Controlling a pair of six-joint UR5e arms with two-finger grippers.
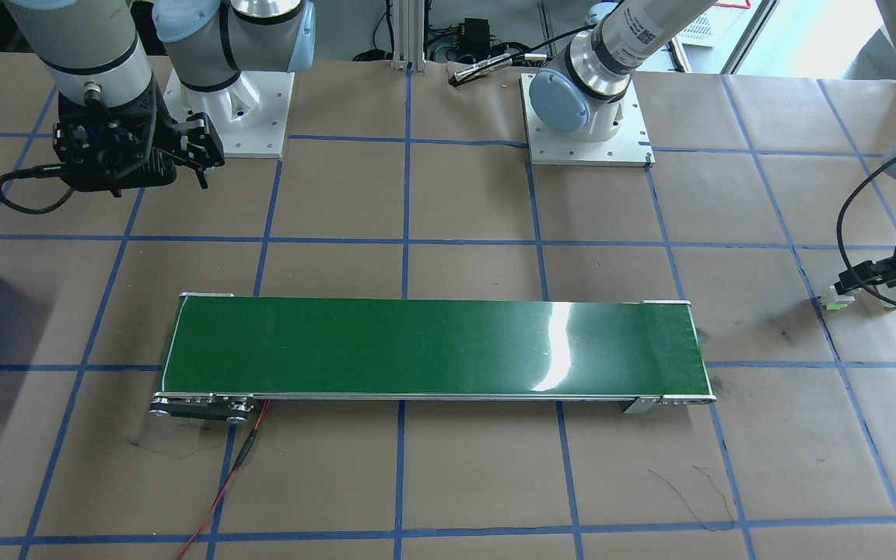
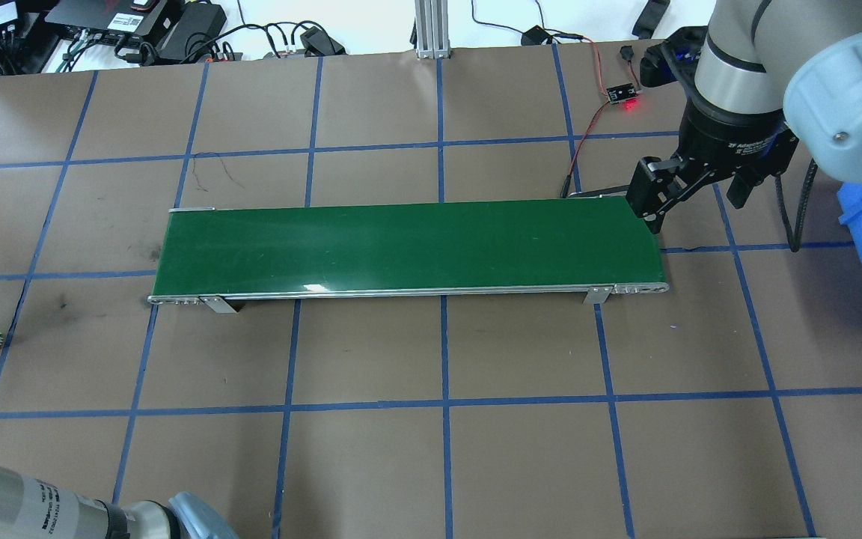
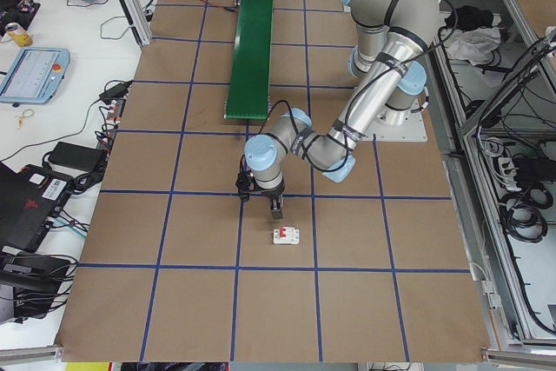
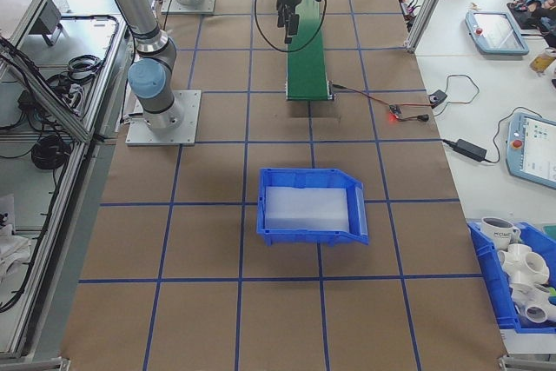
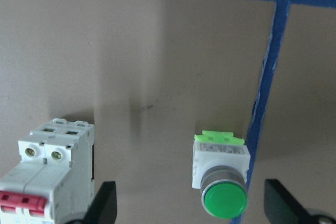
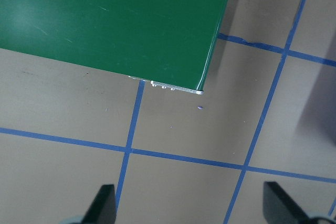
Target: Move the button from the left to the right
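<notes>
The left gripper (image 5: 189,205) is held spread just above the button (image 5: 219,174), which stands upright on the brown table (image 5: 157,51) beside a blue tape line (image 5: 265,93). Its green cap is pointed toward the camera, the long axis running cap to base. A grasp appears about to begin; descent and closing are called for. A white circuit breaker (image 5: 44,171) lies nearby. Farther off, the right gripper (image 2: 689,198) hangs spread by the green conveyor (image 2: 408,247).

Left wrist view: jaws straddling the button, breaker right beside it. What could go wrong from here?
1. The button sits off-centre between the open left gripper, nearer one fingertip; closing may push or tip it, not clamp it squarely.
2. The circuit breaker stands just outside the other fingertip; descending could nudge it.
3. The button stands on the table against a blue tape line; its raised edge might snag a sliding base.
</notes>
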